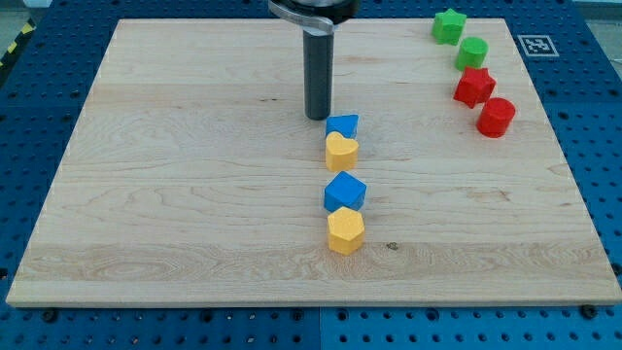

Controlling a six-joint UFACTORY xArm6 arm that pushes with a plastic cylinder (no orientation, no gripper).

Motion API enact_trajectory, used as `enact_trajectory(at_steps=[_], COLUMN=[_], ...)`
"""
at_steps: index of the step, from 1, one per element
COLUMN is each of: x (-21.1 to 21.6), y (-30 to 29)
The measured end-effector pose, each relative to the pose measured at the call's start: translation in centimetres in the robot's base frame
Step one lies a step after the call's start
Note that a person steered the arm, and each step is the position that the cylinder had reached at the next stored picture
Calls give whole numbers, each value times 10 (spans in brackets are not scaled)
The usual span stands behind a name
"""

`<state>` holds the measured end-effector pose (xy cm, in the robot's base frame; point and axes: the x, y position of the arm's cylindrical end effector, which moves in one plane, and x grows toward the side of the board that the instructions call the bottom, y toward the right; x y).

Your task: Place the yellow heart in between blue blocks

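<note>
My tip (318, 117) is a bare rod with nothing to open, close or grip; it rests on the wooden board (146, 194) just at 10 o'clock of the small blue block (342, 124), close to it, though I cannot tell whether they touch.

The yellow heart (341, 152) sits directly at 6 o'clock of that blue block, touching it. At 6 o'clock of the heart, with a small gap, lies the blue cube (345, 191), and a yellow hexagonal block (345, 230) touches its 6 o'clock side. So the heart already appears to lie between the 2 blue blocks, in 1 column of 4.

The risk from here, as I judge it, is my tip itself: any slide toward 4 o'clock would shove the small blue block sideways or drive it into the heart, breaking the line.

The 2 green blocks (449, 25) and 2 red blocks (475, 86) sit well apart at 2 o'clock
</note>
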<state>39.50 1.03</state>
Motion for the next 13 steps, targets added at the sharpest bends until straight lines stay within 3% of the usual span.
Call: enact_trajectory(at_steps=[2,5,9,13], x=[20,32,33,63], y=[36,-10,6,6])
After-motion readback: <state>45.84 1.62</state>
